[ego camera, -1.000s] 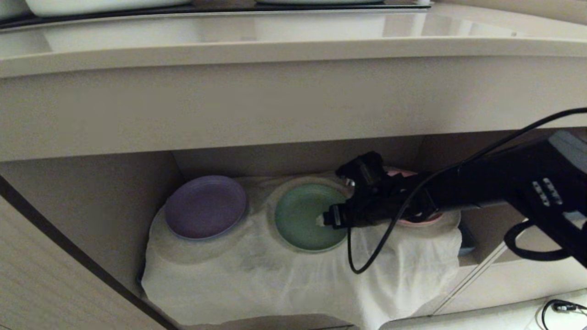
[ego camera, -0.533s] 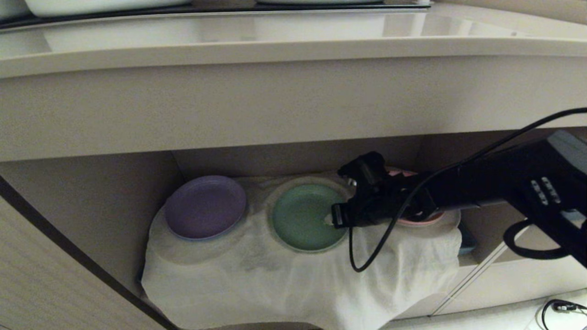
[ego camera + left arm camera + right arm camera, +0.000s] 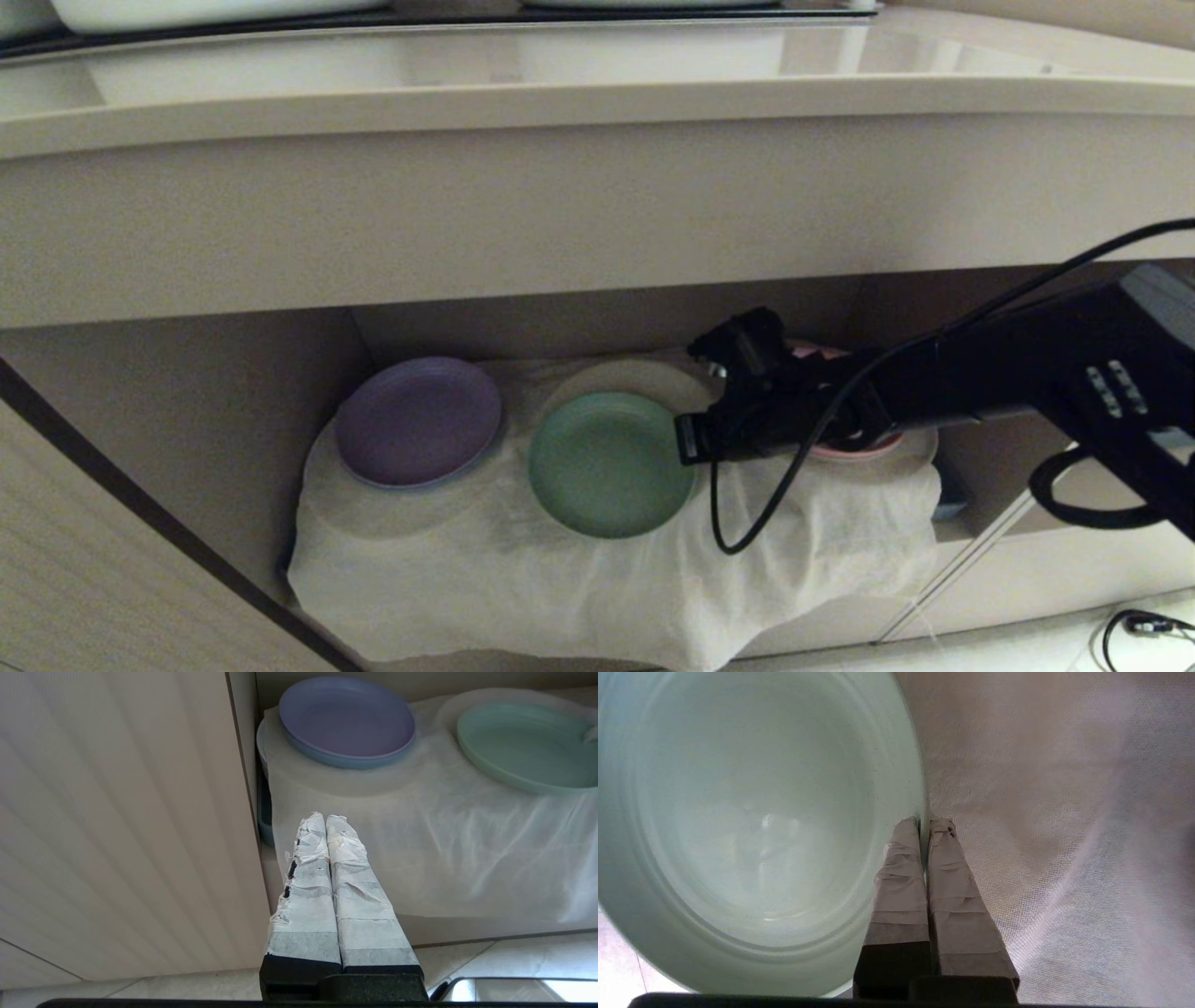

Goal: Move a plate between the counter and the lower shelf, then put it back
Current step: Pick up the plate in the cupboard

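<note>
Head view: beneath the thick front edge of the bench (image 3: 597,103), the right gripper (image 3: 680,439) reaches into the lower shelf (image 3: 168,411) from the right, its fingers clamped on the right-hand rim of the mint-green plate (image 3: 607,464). The plate sits near the middle of the shelf over the white cloth (image 3: 523,579), which drapes over the shelf's front edge. A purple plate (image 3: 417,420) rests on the cloth toward the shelf's left wall, apart from the green one. A pink plate (image 3: 854,448) shows only in slivers behind the black arm, toward the shelf's right side.

Left wrist view: the left gripper (image 3: 326,820) hangs outside the shelf in front of its left wall, its taped fingers pressed together on nothing. Beyond it lie the purple plate (image 3: 345,718) and the mint-green plate (image 3: 518,742) on the white cloth (image 3: 420,849).

Right wrist view: the right gripper (image 3: 923,823) pinches the rim of the mint-green plate (image 3: 752,821), one taped finger (image 3: 901,868) inside the rim and the other outside it, with the white cloth (image 3: 1055,835) underneath.
</note>
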